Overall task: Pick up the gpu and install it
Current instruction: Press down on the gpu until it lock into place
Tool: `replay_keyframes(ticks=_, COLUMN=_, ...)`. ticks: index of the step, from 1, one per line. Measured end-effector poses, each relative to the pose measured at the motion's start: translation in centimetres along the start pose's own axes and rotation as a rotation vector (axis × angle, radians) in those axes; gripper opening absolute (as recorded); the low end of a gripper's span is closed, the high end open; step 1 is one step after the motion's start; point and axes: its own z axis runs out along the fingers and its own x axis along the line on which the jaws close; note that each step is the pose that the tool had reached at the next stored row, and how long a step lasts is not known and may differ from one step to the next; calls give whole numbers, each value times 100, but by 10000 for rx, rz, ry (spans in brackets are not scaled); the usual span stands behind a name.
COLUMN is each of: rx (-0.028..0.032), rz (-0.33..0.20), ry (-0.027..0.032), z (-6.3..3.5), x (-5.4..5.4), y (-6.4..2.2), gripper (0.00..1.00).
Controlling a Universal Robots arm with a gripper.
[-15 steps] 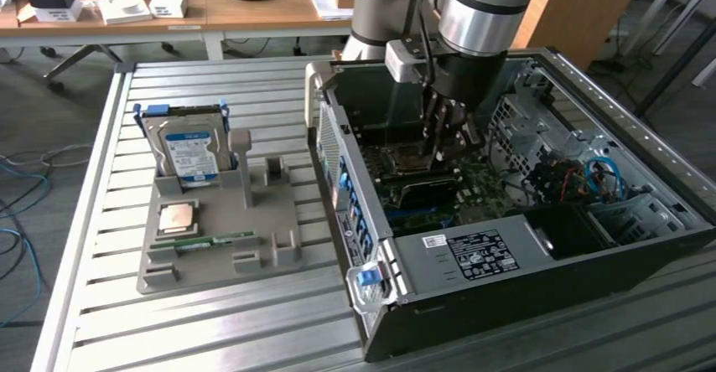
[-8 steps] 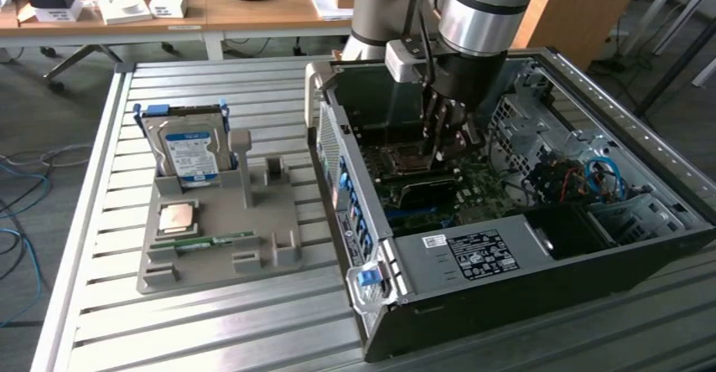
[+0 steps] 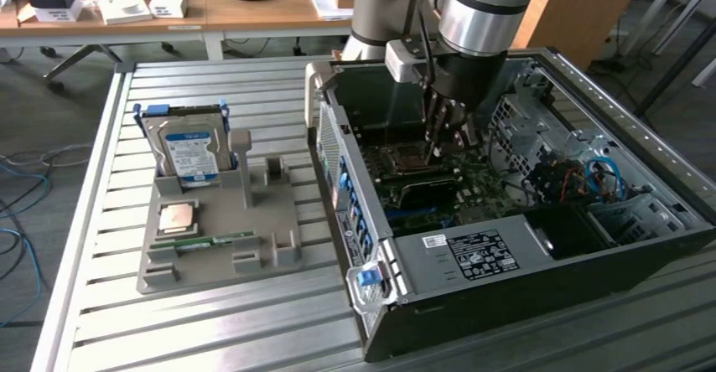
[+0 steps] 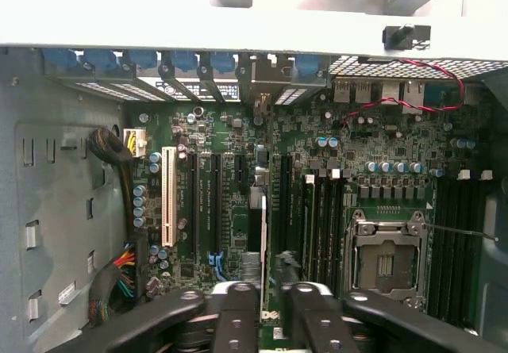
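Observation:
The gpu [image 4: 263, 234] is a thin card seen edge-on, standing upright among the black expansion slots of the motherboard [image 4: 381, 131]. Its far end points toward the rear slot covers. My gripper [image 4: 270, 305] is right over it, with a black finger [image 4: 238, 313] on each side of the card's edge, not yet closed on it. In the exterior view the gripper [image 3: 444, 137] reaches straight down into the open computer case [image 3: 626, 221], just above the board. I cannot tell whether the card sits fully in its slot.
A grey holder [image 3: 213, 263] on the slatted table at the exterior view's left carries a hard drive [image 3: 190, 150], a CPU [image 3: 179, 217] and a memory stick [image 3: 207, 240]. Inside the case are a white slot [image 4: 167, 194], an empty CPU socket [image 4: 389, 258] and cable bundles [image 4: 119, 266].

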Motion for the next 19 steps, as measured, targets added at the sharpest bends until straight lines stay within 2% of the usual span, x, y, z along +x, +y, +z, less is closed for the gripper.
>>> replay_keyframes(ticks=2, rx=0, rz=0, ry=0, z=0, x=0, y=0, gripper=19)
replay_keyframes(ticks=4, rx=-1, rz=0, ry=0, z=0, x=0, y=0, gripper=11)
replay_keyframes(ticks=12, rx=0, rz=1, ry=0, z=0, x=-10, y=7, gripper=11)
replay_keyframes(ticks=19, rx=0, rz=32, ry=1, z=24, x=-62, y=76, gripper=11)
